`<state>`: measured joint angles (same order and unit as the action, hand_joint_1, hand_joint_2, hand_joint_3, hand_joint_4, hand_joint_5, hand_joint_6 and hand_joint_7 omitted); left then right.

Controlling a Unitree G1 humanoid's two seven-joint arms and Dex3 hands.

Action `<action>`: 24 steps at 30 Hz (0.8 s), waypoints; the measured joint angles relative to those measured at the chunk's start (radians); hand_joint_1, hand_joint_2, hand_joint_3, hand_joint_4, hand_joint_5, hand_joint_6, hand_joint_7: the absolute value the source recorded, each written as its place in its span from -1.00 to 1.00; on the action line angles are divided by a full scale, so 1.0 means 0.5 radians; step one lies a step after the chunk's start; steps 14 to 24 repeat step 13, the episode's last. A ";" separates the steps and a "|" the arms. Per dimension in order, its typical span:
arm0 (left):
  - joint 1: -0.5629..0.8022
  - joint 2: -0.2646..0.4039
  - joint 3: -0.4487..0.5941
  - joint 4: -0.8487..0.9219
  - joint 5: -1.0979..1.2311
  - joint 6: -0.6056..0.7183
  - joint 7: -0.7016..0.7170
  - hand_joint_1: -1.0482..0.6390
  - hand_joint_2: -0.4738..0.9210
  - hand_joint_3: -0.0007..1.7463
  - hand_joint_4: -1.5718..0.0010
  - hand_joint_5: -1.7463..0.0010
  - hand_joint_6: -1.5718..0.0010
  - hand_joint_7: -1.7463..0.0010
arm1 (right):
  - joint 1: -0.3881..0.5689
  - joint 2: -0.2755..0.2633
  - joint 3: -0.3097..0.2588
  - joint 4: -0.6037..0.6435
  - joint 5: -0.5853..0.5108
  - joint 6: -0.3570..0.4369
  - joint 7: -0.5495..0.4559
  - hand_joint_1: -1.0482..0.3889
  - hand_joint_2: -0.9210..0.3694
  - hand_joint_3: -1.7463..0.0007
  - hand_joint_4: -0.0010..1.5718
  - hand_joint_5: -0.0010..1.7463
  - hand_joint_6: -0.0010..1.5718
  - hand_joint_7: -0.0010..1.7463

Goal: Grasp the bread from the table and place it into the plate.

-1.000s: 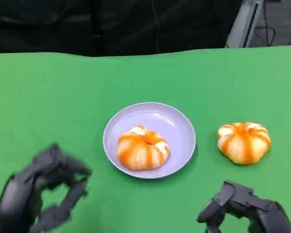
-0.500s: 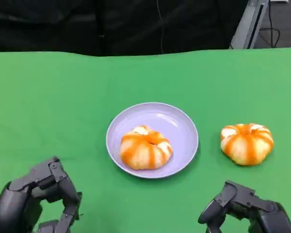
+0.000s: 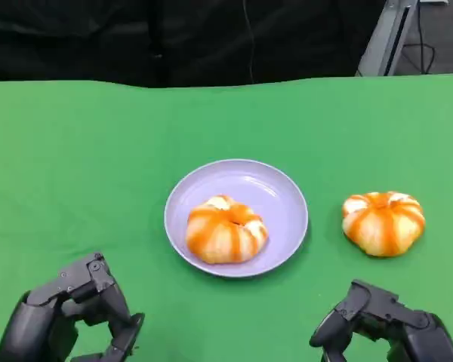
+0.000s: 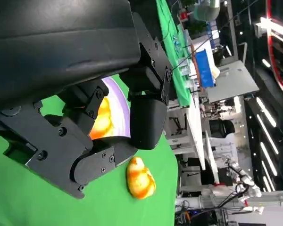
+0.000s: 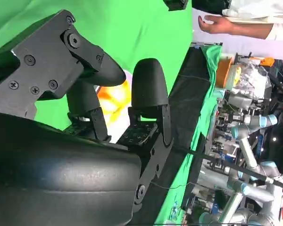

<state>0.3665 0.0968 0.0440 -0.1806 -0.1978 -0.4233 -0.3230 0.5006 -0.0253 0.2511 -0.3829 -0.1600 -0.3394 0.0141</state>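
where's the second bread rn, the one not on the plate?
In the head view, the loose bread lies on the green table, right of the plate and apart from it, ahead of the right hand.

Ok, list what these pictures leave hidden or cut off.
- Right hand: head view's bottom edge cuts it off.
- Plate and the bread on it: left wrist view, mostly behind the left hand.
- Bread: right wrist view, fingers cover most.

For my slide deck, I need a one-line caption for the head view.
One bread lies in the plate, another bread waits on the green table; both hands low.
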 measured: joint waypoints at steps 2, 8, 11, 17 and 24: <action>0.000 -0.001 0.000 -0.001 0.002 0.000 0.000 -0.07 0.36 0.08 -0.13 -1.00 0.17 -0.98 | 0.000 0.000 0.000 0.000 0.000 0.000 0.001 0.32 -0.16 -0.45 -0.12 0.84 -0.01 0.50; 0.000 -0.003 0.000 0.000 0.022 -0.001 0.001 -0.06 0.38 0.06 -0.12 -1.00 0.16 -0.96 | -0.001 0.000 -0.001 0.000 0.000 0.000 0.000 0.33 -0.15 -0.46 -0.10 0.82 -0.01 0.49; 0.000 -0.006 0.001 0.001 0.042 -0.018 0.001 -0.06 0.38 0.06 -0.13 -1.00 0.14 -0.97 | -0.001 0.000 -0.004 0.000 0.000 0.000 0.000 0.33 -0.15 -0.47 -0.10 0.83 -0.01 0.49; -0.001 -0.011 0.001 0.002 0.045 -0.031 0.001 -0.05 0.36 0.09 -0.13 -1.00 0.13 -0.95 | -0.001 0.000 -0.005 0.000 0.001 0.000 0.000 0.33 -0.14 -0.47 -0.11 0.83 -0.01 0.49; -0.001 -0.011 0.001 0.002 0.045 -0.031 0.001 -0.05 0.36 0.09 -0.13 -1.00 0.13 -0.95 | -0.001 0.000 -0.005 0.000 0.001 0.000 0.000 0.33 -0.14 -0.47 -0.11 0.83 -0.01 0.49</action>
